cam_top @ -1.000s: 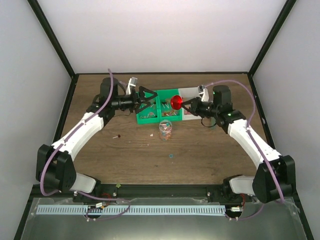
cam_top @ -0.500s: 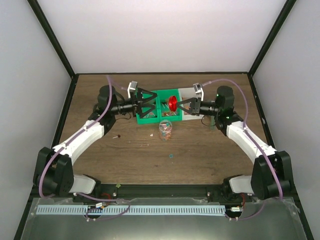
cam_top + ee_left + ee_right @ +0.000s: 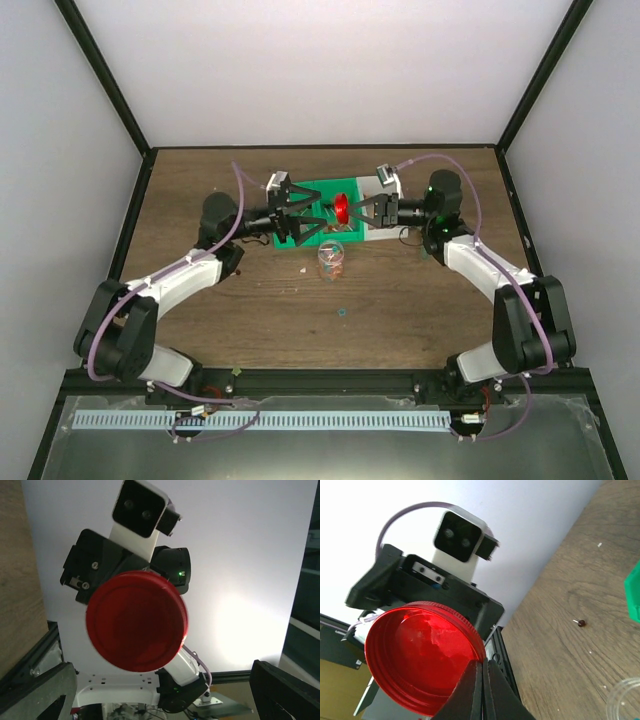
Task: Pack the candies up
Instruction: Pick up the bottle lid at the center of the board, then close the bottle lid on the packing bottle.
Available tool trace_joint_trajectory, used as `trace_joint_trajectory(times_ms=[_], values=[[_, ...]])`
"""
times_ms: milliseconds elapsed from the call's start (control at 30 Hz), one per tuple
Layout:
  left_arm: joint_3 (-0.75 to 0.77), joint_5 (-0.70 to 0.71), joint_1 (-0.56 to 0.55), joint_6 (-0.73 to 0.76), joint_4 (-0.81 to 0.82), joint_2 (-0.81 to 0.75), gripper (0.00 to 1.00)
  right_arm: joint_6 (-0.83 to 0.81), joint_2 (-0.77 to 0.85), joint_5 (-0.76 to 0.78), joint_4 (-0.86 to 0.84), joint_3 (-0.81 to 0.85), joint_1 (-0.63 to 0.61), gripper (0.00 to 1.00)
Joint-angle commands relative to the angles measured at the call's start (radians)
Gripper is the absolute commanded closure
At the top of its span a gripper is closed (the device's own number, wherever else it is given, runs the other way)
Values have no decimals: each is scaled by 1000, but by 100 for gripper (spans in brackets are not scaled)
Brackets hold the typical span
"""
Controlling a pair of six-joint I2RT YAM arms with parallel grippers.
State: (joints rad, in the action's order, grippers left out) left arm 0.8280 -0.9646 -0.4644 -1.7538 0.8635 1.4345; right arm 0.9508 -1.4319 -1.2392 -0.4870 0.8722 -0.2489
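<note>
Pinching the red lid (image 3: 422,657), right gripper (image 3: 482,666) faces open left gripper (image 3: 312,213).

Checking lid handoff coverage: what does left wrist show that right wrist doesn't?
Left wrist only: the lid's flat outer face, the right arm behind it, left fingers wide apart. Right wrist only: the lid's hollow inside, right gripper pinching its rim, a stray dark bit, jar rim, tray corner. Both: red lid, table.
</note>
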Motion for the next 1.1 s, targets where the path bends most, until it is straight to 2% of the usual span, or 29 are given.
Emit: trace_joint_trajectory(times_ms=[0, 200, 400, 533, 867, 1067], values=[[-43, 22, -3, -134, 223, 14, 4, 129, -33, -61, -245, 27, 7, 99], [-25, 27, -6, -142, 249, 44, 5, 151, -53, -79, -281, 42, -5, 99], [12, 12, -30, -250, 422, 129, 6, 134, -59, -98, -277, 71, -25, 99], [18, 13, -43, -253, 426, 151, 6, 147, -71, -107, -290, 90, -40, 99], [36, 19, -45, -303, 514, 183, 13, 148, -80, -121, -293, 93, -49, 99], [48, 11, -51, -300, 506, 196, 17, 129, -96, -135, -260, 119, -51, 99]])
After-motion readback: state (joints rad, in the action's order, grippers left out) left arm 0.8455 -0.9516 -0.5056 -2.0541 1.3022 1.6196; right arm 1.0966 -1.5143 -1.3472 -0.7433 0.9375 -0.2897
